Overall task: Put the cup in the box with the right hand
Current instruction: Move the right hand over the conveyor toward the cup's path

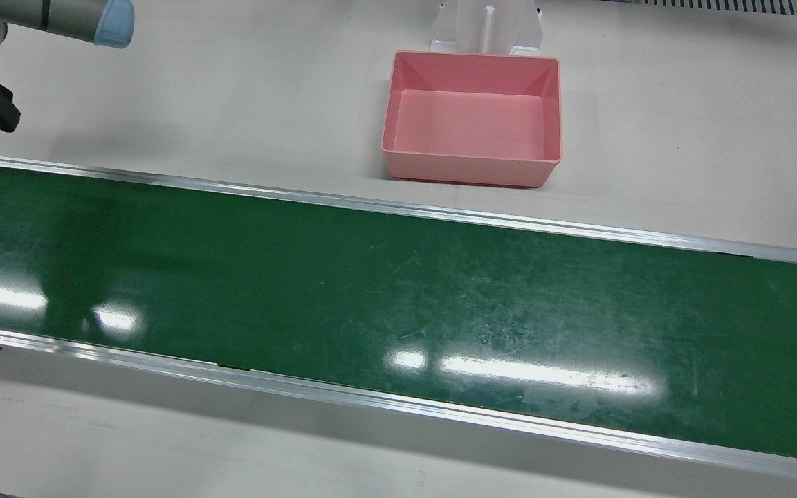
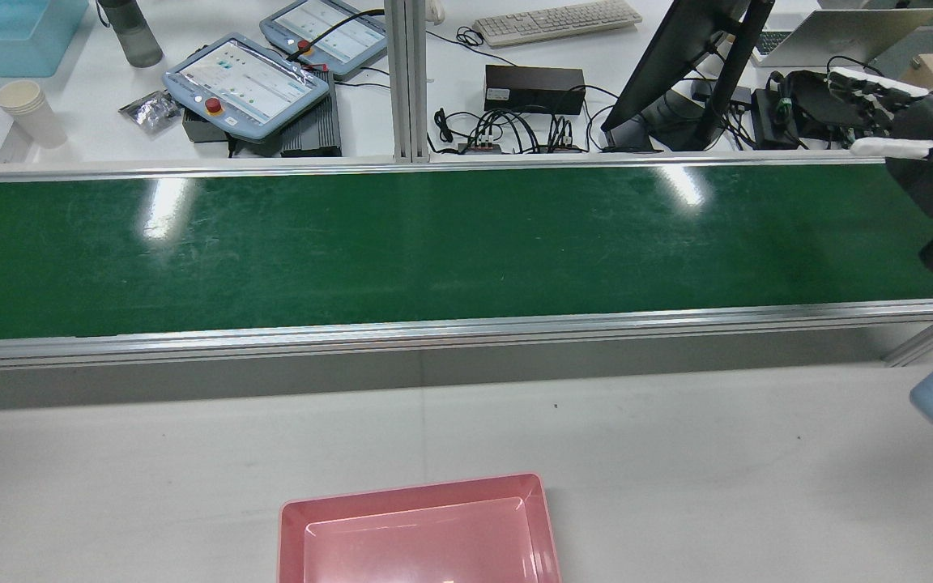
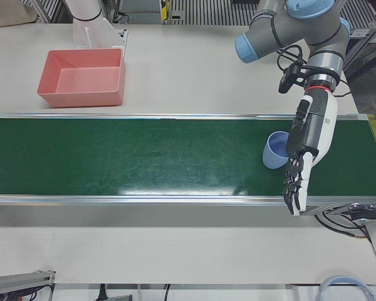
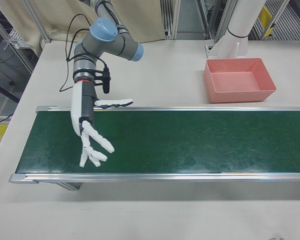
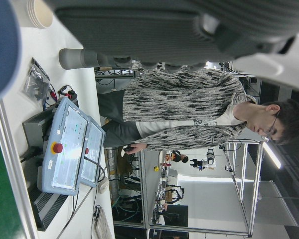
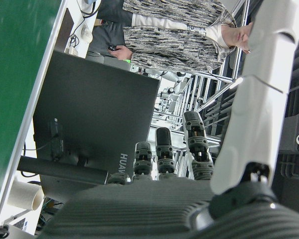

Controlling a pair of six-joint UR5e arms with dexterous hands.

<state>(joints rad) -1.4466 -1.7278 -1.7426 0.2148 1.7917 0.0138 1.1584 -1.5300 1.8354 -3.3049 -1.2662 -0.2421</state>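
Green belt carries the blue cup beside the spread-fingered left hand; the right hand, fingers apart, should wait low to meet it.

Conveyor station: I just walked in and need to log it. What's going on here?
Nothing is held yet. A blue cup stands on the green belt, right beside the open left hand; whether they touch is unclear. The right hand hovers open over the belt's other end. The pink box sits empty on the table.
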